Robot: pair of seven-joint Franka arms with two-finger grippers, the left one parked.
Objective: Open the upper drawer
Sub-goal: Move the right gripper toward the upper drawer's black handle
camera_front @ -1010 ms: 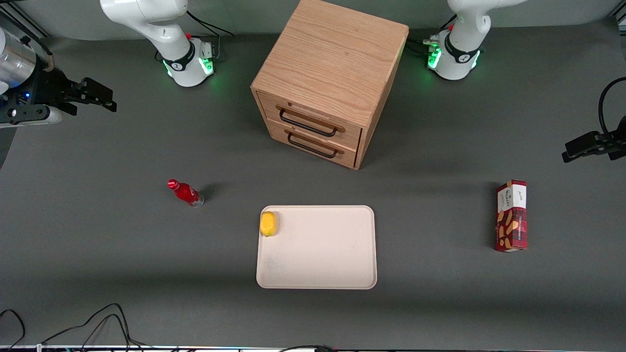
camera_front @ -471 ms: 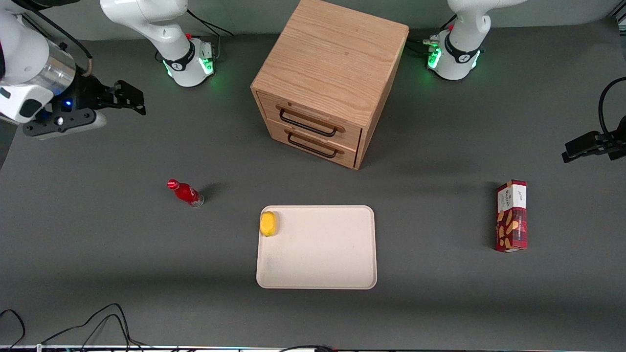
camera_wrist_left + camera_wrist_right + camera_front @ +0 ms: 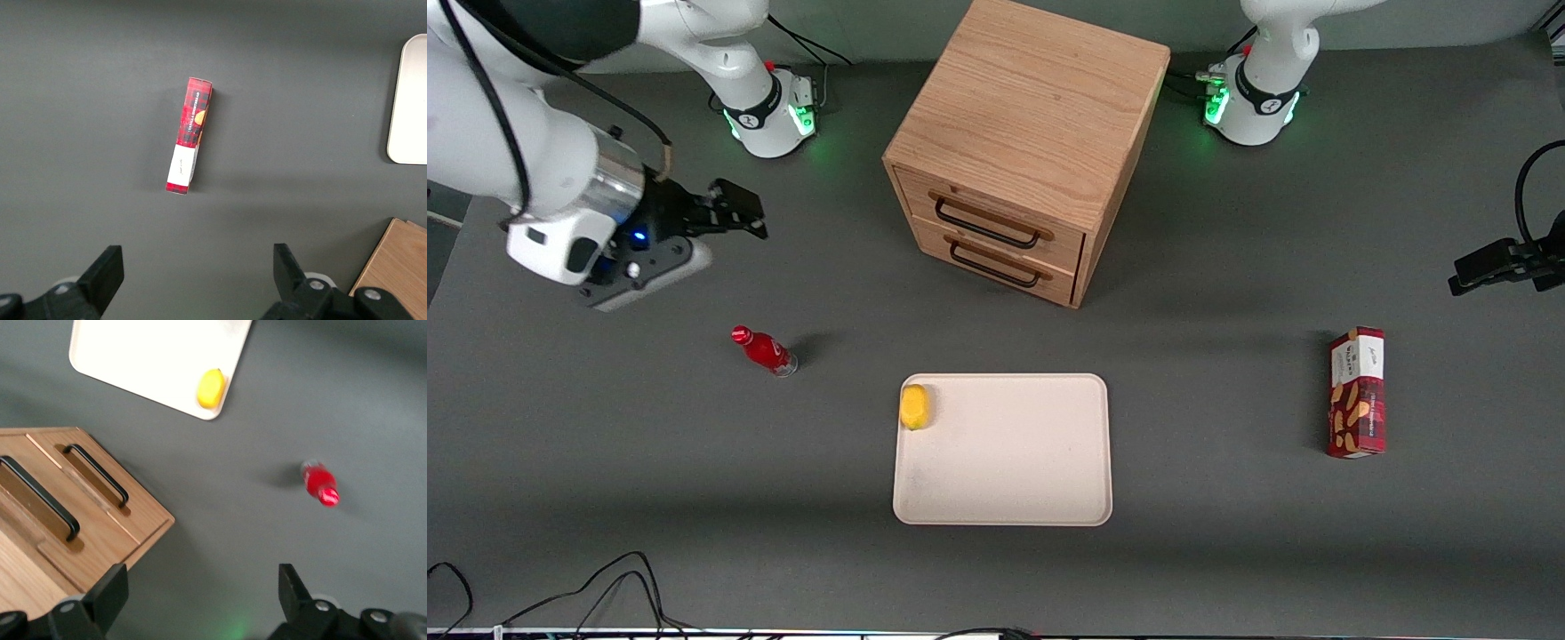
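The boxy oak cabinet (image 3: pixel 1032 116) stands at the middle of the table, its two drawers facing the front camera. The upper drawer (image 3: pixel 996 213) is shut, and its thin black wire handle (image 3: pixel 987 228) (image 3: pixel 40 499) sits just above the lower drawer's identical handle (image 3: pixel 994 265) (image 3: pixel 97 475). My right gripper (image 3: pixel 743 213) (image 3: pixel 202 583) hangs above the table toward the working arm's end, well apart from the cabinet. It points almost straight down and is open, with only bare table between the fingers.
A small red bottle (image 3: pixel 765 350) (image 3: pixel 320 485) stands nearer the front camera than the gripper. A cream tray (image 3: pixel 1005 471) (image 3: pixel 147 360) with a yellow fruit (image 3: pixel 914 406) (image 3: pixel 211 388) lies in front of the cabinet. A red snack box (image 3: pixel 1357 391) (image 3: pixel 190 133) lies toward the parked arm's end.
The right arm has swung in from the table's edge toward the cabinet, carrying the gripper closer to the drawers and slightly nearer the front camera. Nothing else has moved.
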